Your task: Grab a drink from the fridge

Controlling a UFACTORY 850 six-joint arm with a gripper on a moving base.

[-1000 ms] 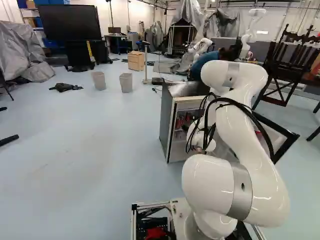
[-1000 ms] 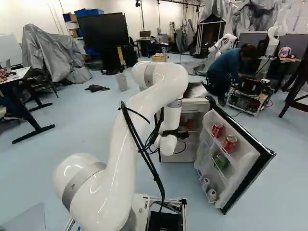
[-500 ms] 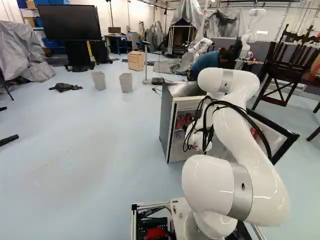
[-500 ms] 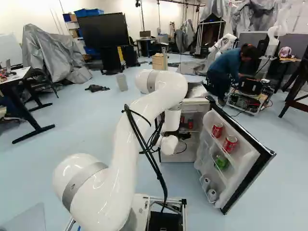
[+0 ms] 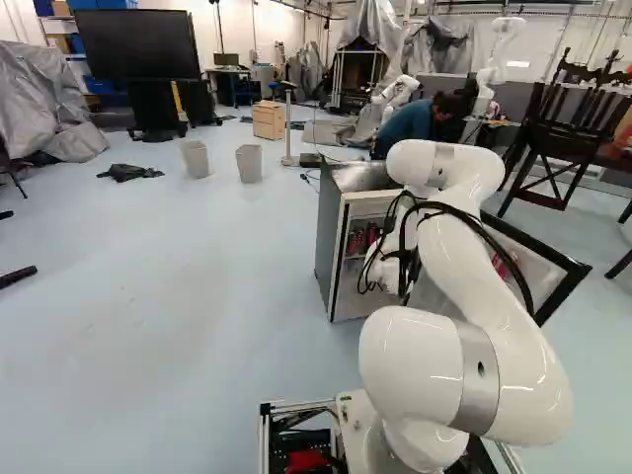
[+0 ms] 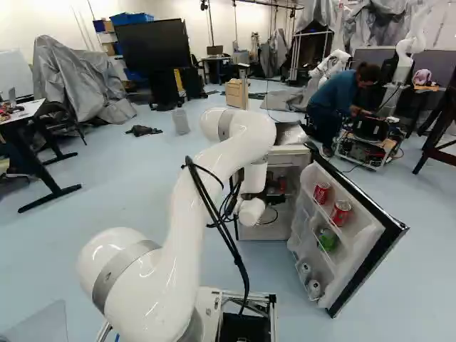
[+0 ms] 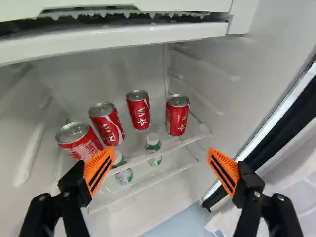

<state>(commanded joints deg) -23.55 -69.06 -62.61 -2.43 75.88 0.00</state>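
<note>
Cans [image 7: 137, 113], four, on shelf [image 7: 175, 144] above two bottles [image 7: 153, 147]

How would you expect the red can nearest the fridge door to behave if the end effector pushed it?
The red can looks like stiff metal, so it should probably hold its shape. Upright and taller than wide, it might tip if pushed high; its round side could then let it roll.
</note>
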